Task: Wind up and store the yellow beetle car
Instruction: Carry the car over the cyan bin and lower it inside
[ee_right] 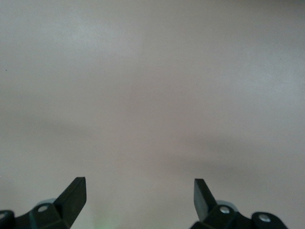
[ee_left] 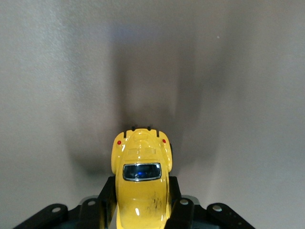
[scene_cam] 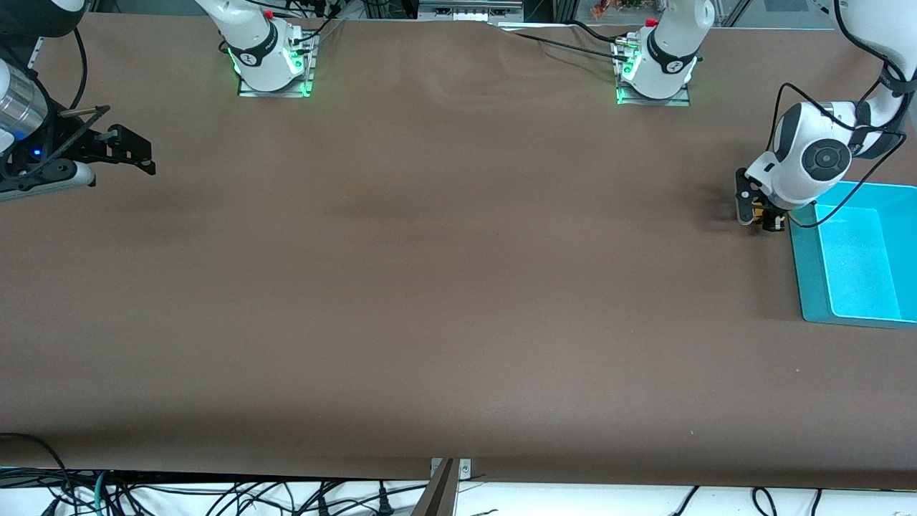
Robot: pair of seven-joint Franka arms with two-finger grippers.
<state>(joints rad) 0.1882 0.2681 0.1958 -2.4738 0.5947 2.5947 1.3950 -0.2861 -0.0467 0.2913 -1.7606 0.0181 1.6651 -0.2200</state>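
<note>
Yellow beetle car point(ee_left: 141, 183) is clamped in the left end effector point(scene_cam: 759, 217) beside the teal bin point(scene_cam: 808, 279); right end effector point(scene_cam: 125, 154) waits open.

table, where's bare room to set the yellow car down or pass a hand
Bare: the table from the right end effector to the left end effector, and the teal bin's floor. Crowded: beside that bin, where the left end effector grips the yellow beetle car.

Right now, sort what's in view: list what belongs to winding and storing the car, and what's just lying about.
Job:
- yellow beetle car, clamped in the left pincer, at the table beside the bin
- teal bin, probably the storage spot

Lying about:
- right pincer, open and waiting over bare table at its own end
- cables along the table's nearer edge
</note>
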